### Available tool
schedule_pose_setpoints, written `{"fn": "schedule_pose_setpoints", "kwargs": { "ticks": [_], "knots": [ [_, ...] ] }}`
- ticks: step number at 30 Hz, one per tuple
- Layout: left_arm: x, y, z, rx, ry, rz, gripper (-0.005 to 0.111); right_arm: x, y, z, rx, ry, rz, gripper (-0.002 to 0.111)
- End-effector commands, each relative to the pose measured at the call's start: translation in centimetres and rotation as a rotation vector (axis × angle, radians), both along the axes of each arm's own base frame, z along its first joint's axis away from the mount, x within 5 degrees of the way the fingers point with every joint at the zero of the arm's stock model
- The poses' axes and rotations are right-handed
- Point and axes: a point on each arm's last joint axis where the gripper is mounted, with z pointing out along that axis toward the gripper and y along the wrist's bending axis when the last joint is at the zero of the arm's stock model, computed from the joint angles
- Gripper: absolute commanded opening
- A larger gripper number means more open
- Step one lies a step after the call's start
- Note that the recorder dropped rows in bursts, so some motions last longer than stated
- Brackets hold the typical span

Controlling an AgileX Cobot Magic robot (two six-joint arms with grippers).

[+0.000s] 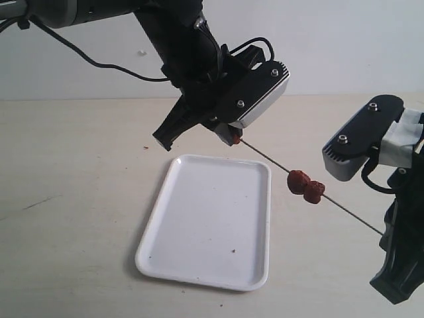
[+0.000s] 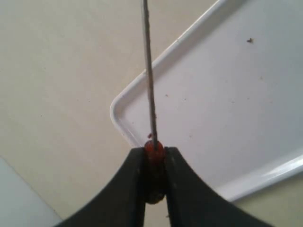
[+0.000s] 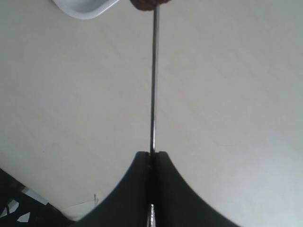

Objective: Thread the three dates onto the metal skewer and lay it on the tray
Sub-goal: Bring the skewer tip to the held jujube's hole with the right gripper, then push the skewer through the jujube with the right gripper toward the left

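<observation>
The thin metal skewer [image 1: 265, 154] runs slanting through the air above the table, to the right of the white tray [image 1: 179, 265]. Two dates [image 1: 305, 186] sit side by side on its middle. My left gripper [image 1: 233, 138] is shut on the third date [image 2: 154, 149], which sits on the skewer [image 2: 149, 85] at its upper tip, over the tray's [image 2: 227, 104] far corner. My right gripper [image 1: 385, 233] is shut on the skewer's lower end [image 3: 154, 85]. A date's edge [image 3: 147, 4] shows at the far end of the right wrist view.
The tray lies flat on the pale table with a few dark specks [image 1: 233, 251] on it. A corner of the tray [image 3: 85, 7] shows in the right wrist view. The left arm's cable [image 1: 99, 63] hangs behind.
</observation>
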Motion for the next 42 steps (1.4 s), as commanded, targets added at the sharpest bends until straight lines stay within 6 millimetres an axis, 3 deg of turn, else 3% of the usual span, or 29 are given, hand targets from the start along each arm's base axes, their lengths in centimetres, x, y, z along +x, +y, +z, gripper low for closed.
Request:
{"fn": "schedule_pose_setpoints", "kwargs": {
  "ticks": [1,9,24,42],
  "knots": [
    [-0.1,0.1,0.7,-0.014,-0.005,0.004,0.012,0.1,0.2,0.2,0.015,-0.016,0.015,0.0],
    [-0.2,0.1,0.7,-0.015,-0.003,0.004,0.012,1.0,0.7,-0.9,-0.009,0.024,0.018,0.0],
    [0.0,0.3,0.5,0.011,-0.019,-0.004,0.012,0.2,0.2,-0.1,0.0,0.006,-0.002,0.0],
    [0.0,0.3,0.6,0.006,-0.013,-0.004,0.012,1.7,1.2,-1.2,0.023,-0.016,0.004,0.0]
  ]
}}
